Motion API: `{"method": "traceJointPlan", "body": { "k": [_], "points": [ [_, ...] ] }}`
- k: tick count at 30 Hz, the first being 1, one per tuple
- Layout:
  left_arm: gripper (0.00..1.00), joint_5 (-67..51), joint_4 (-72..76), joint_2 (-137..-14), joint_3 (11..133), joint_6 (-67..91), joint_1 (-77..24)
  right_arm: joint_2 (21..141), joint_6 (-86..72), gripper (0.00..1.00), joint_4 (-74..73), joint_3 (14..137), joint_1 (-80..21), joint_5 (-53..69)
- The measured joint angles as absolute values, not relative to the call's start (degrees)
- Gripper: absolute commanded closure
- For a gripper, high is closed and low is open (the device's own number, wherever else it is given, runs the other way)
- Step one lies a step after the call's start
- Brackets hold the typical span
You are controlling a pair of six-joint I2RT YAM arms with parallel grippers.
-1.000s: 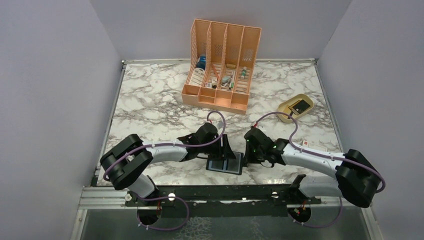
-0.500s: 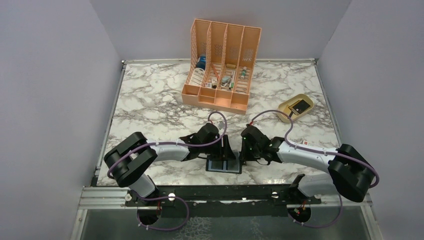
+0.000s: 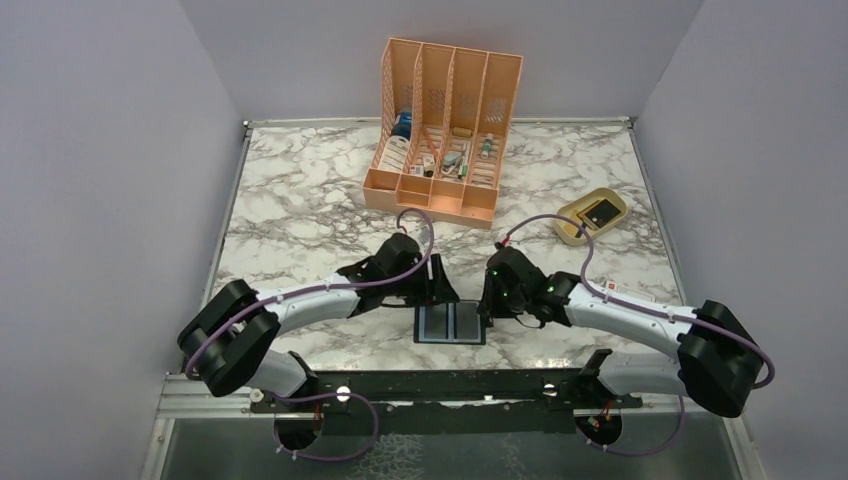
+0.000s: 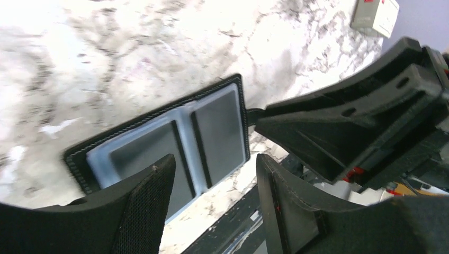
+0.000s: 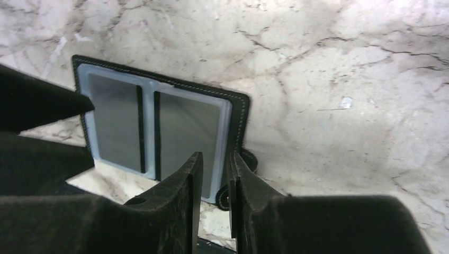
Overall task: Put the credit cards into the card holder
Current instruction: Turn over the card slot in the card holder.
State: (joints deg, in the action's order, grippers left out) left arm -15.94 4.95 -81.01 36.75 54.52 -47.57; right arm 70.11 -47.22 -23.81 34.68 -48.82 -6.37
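- Presently the card holder [image 3: 450, 323] lies open flat, pockets up, at the middle of the surface's [image 3: 300, 200] near edge.
- The left claw [image 4: 213, 174] hangs over it, spread wide and empty.
- The right claw [image 5: 214, 164] is drawn almost closed at the holder's right edge. Whether it pinches that edge, I cannot tell.
- Risk: the cards sit apart toward the right edge, a dark card [image 3: 603, 212] in the beige dish [image 3: 572, 225] and a whitish card [image 4: 376, 15] nearer the near-right corner. Unpinned, the holder may skid off the near edge when a card is pushed in.
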Motion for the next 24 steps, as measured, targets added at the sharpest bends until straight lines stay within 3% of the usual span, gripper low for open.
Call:
{"method": "traceJointPlan", "body": {
  "k": [10,24],
  "points": [
    [0.42,-19.0,2.4,-74.3,30.9,51.9,-38.1,72.2,-47.5,0.76,-18.6,37.3,-52.0,1.3],
    [0.41,-27.8,8.4,-69.5,23.3,54.7,-34.2,83.8,-49.7,0.77,-10.8,40.5,-54.4,5.4]
  ]
}}
